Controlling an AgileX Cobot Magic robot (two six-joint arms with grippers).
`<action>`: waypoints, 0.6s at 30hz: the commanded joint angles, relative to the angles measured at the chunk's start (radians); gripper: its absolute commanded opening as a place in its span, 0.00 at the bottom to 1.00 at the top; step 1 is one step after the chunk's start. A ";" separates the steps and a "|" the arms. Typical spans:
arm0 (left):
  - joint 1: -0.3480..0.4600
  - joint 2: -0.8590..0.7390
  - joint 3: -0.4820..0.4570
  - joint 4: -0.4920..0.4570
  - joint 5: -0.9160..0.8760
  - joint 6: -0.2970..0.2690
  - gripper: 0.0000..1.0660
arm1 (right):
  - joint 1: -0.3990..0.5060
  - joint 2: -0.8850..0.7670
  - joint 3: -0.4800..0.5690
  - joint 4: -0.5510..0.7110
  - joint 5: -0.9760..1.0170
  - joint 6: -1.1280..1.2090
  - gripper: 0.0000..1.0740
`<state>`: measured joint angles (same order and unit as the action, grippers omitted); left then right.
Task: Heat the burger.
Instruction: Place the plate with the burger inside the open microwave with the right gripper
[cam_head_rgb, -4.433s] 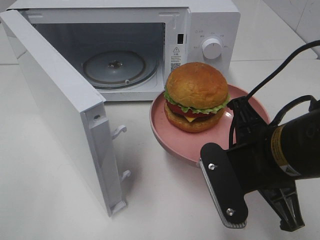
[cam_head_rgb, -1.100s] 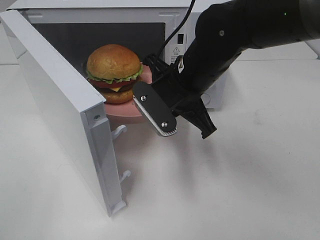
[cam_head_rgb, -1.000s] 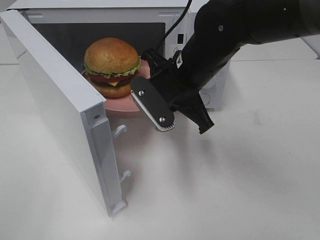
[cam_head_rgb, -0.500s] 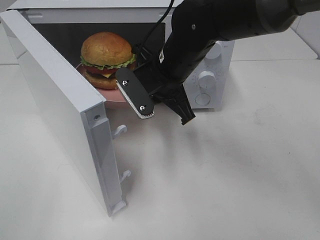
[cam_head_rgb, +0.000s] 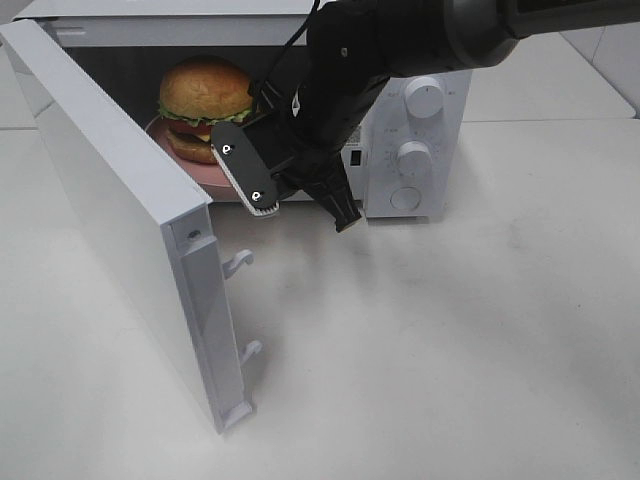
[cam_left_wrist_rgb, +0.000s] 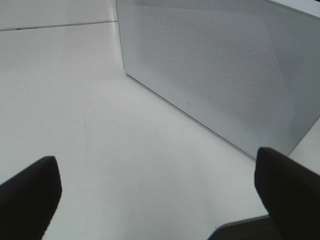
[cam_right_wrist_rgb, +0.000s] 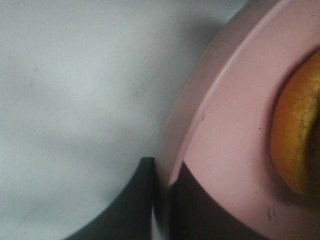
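1. Pinching hard: the right claw (cam_right_wrist_rgb: 162, 187) is nearly shut, its two dark fingers clamped either side of the pink plate (cam_right_wrist_rgb: 225, 150) at the rim. Nothing else is in its grasp.
2. The burger (cam_head_rgb: 205, 95) sits on that plate, inside the mouth of the microwave (cam_head_rgb: 420, 110), towards the hinge side. In the wrist view the bun edge is near the gripped rim but clear of the fingers.
3. I can't tell whether the plate rests on the oven floor or hangs just above it; the arm hides its near edge.
4. That's the first worry. If the claw lets go while the plate is off the floor, it drops and the tall burger may topple.
5. It's a one-sided hold on the rim, so any jerk could tilt the plate and slide the burger towards the back wall.
6. The bulky wrist fills the right half of the opening. Pushing deeper risks it knocking the frame; a careless pull-out could drag the plate back with it.
7. The door (cam_head_rgb: 120, 220) stands wide open.
8. The left claw (cam_left_wrist_rgb: 157, 190) hovers over the table (cam_head_rgb: 450, 350) by the door's outer face, spread wide and holding nothing.
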<state>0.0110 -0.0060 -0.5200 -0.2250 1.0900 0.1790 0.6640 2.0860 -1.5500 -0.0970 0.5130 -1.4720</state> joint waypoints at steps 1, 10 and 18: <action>-0.005 -0.018 0.003 -0.005 -0.015 -0.002 0.92 | -0.001 0.026 -0.069 -0.016 -0.038 0.035 0.00; -0.005 -0.018 0.003 -0.005 -0.015 -0.002 0.92 | -0.001 0.116 -0.196 -0.040 -0.007 0.079 0.00; -0.005 -0.018 0.003 -0.005 -0.015 -0.002 0.92 | -0.001 0.184 -0.288 -0.053 0.012 0.090 0.00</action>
<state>0.0110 -0.0060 -0.5200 -0.2250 1.0900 0.1790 0.6640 2.2670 -1.7950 -0.1360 0.5770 -1.3990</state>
